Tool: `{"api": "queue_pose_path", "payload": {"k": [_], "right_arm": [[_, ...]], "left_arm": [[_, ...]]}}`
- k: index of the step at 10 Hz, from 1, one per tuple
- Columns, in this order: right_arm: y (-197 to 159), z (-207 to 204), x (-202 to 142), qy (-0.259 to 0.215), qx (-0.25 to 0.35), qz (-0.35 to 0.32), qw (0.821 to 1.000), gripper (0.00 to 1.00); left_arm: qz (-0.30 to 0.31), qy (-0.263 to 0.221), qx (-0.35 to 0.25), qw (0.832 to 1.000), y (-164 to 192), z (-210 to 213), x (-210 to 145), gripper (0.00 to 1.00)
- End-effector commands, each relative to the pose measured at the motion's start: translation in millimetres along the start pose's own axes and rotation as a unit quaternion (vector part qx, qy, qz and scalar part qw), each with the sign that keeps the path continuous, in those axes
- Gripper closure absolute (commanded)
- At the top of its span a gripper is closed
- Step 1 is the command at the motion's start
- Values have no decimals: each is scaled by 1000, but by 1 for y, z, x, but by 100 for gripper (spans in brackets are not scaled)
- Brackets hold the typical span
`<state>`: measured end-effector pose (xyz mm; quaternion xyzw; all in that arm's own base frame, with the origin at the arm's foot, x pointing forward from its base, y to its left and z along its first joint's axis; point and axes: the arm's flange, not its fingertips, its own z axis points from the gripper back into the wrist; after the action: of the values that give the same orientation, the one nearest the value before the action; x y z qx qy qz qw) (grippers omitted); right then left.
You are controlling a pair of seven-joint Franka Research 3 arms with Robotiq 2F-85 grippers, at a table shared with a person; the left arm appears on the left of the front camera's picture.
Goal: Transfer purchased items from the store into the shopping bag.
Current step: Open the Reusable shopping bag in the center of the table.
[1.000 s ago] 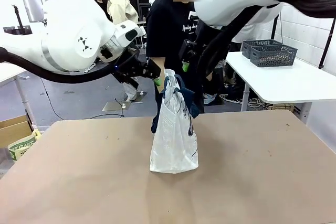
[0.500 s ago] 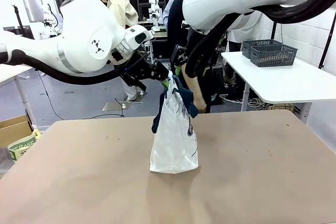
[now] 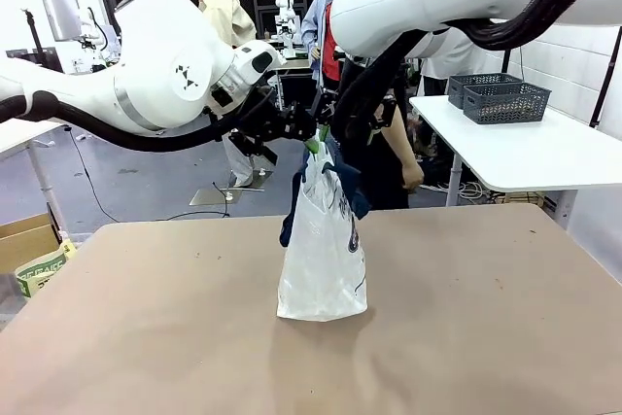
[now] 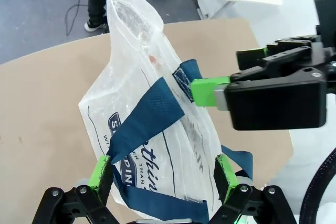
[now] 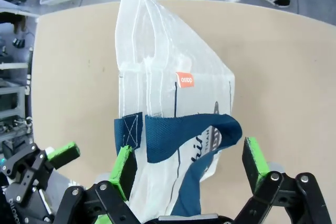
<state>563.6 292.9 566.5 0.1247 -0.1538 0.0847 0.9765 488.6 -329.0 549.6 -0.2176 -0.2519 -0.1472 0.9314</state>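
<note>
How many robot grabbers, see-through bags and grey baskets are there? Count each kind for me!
Black robot grippers with green pads: 2, the left gripper and the right gripper
Clear plastic shopping bag with navy strap handles: 1
Dark grey openwork plastic baskets on the white side table: 2, front basket and back basket
Total: 5

Strap (image 4: 149, 113) covers shopping bag (image 4: 137, 32) lettering

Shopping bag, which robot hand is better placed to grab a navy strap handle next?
Probably the right hand: it is open, with a navy strap handle arching between its fingers atop the shopping bag. The open left hand straddles the bag too, but its strap runs beside one finger.
</note>
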Motion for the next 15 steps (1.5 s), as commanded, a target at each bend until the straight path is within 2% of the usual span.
{"api": "queue_pose_path", "payload": {"k": [1,8,12,15], "right_arm": [[4,-3,8,17,4,-11,1000,0],[1,-32,13,54,1,-29,998,0],[-1,-50,9,75,-15,-42,996,0],[0,-57,7,84,-22,-39,995,0]], "left_arm": [[-9,3,-11,1000,2,3,0,0],[19,23,-4,1000,21,-6,-10,0],[42,50,-4,998,35,-15,-21,0],[34,65,-5,997,35,-27,-20,0]]}}
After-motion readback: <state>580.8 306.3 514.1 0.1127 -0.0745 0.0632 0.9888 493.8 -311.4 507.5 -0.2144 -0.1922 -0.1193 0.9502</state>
